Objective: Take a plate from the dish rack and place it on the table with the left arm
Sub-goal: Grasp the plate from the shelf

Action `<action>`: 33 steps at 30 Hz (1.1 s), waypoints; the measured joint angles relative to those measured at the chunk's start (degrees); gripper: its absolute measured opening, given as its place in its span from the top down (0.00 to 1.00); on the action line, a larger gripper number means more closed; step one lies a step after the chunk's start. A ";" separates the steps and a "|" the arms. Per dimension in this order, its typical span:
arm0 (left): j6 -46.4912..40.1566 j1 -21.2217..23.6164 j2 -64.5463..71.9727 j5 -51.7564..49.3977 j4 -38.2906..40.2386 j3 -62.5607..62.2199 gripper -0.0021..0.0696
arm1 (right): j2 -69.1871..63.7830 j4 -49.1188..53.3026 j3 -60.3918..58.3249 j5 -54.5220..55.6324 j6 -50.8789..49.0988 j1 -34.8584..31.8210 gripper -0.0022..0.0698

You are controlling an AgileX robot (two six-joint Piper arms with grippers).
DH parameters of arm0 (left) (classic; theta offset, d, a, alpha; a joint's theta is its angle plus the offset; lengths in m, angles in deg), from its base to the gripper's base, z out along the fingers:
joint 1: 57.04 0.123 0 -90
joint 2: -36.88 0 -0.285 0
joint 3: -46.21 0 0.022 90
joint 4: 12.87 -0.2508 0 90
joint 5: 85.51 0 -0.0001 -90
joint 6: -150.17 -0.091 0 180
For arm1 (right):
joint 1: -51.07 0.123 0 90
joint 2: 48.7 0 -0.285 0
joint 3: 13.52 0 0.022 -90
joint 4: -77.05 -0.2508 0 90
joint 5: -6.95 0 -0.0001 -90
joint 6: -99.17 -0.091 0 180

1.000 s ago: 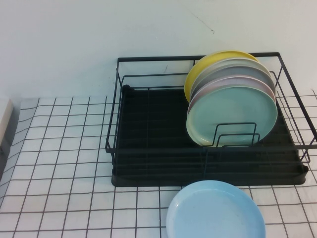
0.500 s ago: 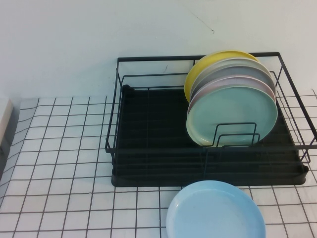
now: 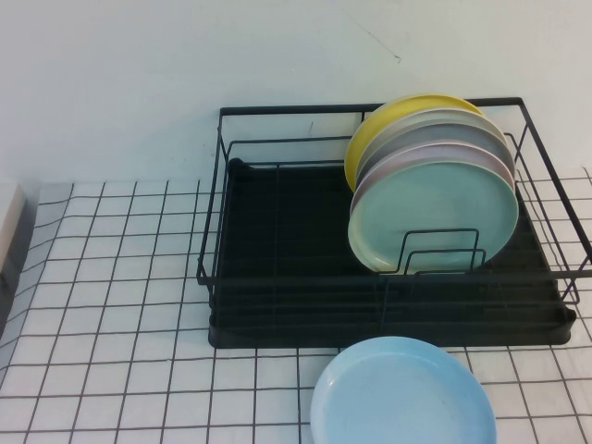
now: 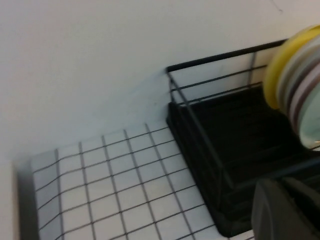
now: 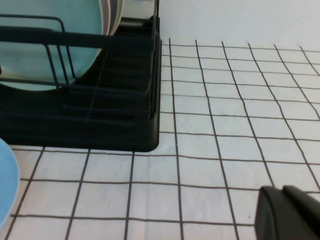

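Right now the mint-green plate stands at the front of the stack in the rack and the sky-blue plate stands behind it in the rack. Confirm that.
Half right. The mint-green plate does stand frontmost in the rack, but the high view shows the sky-blue plate lying flat on the table in front of the rack. Neither gripper shows there; each wrist view catches only a dark corner of its own.

The white-cloth, black-gridded bench carries a black wire dish rack at centre right and a sky-blue round plate at lower right.
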 joint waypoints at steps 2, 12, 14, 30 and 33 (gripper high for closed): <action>-7.74 0.00 4.85 -1.04 6.20 -3.99 0.98 | 0.00 0.00 0.00 0.00 0.00 0.00 0.97; -42.26 -0.38 30.99 -3.01 37.55 -17.19 0.98 | 0.00 0.00 0.00 0.00 0.00 0.00 0.97; -46.29 -1.70 34.43 -2.37 40.12 -18.97 0.98 | 0.00 0.00 0.00 0.00 0.00 0.00 0.97; -58.24 -29.27 61.60 17.89 30.80 -30.06 0.40 | 0.00 0.00 0.00 0.00 0.00 0.00 0.97; -61.98 -31.84 65.05 22.59 29.58 -30.43 0.39 | 0.00 0.00 0.00 0.00 0.00 0.00 0.97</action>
